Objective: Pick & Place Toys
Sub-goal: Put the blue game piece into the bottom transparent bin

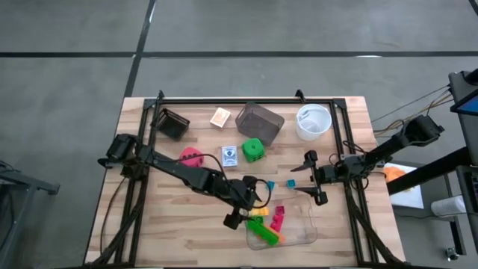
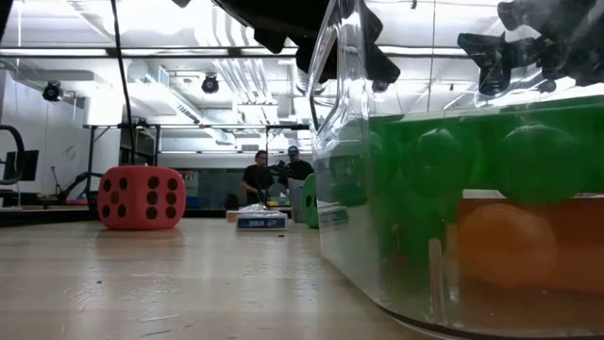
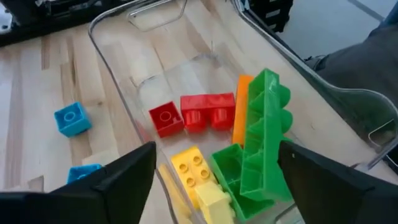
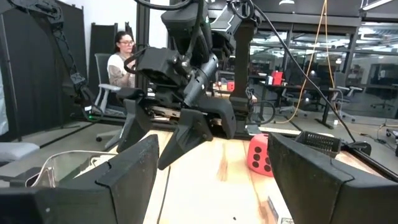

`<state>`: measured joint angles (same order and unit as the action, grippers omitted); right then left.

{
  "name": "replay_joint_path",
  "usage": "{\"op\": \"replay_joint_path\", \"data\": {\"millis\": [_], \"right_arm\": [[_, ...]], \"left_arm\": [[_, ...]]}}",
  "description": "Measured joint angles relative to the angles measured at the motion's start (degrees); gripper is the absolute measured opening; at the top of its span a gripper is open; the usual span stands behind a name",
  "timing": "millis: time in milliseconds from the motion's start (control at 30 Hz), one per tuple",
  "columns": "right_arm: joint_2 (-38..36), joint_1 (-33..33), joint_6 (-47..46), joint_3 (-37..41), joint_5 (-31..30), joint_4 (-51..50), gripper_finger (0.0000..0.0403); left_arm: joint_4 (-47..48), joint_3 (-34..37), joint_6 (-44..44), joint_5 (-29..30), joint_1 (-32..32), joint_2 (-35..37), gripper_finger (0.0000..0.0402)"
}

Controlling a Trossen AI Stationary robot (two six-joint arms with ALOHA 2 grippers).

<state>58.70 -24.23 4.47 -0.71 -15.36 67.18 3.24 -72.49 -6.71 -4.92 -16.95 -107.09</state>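
My left gripper (image 1: 240,211) hangs over the near-left edge of the clear tray (image 1: 305,237), fingers spread wide with nothing between them. Below it in the tray lie a green brick (image 3: 264,140), a yellow brick (image 3: 194,168), red bricks (image 3: 199,113) and an orange one (image 3: 241,117) — all loose. Two teal bricks (image 3: 73,118) sit on the table just outside. My right gripper (image 1: 311,178) waits past the tray's far corner, open and empty. The pink die (image 1: 191,157), green die (image 1: 253,149) and card pack (image 1: 229,155) rest mid-table.

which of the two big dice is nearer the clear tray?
The green foam die with black dots. It sits closer to the clear plastic tray than the pink-red foam die, which lies farther toward the left arm's side.
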Motion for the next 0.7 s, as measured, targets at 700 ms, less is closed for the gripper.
{"op": "replay_joint_path", "data": {"millis": [700], "right_arm": [[1.5, 0.0, -4.3, -0.5, -5.8, -8.4, 0.0295]], "left_arm": [[3.7, 0.1, -2.5, 12.5, 9.7, 2.7, 0.0247]]}}
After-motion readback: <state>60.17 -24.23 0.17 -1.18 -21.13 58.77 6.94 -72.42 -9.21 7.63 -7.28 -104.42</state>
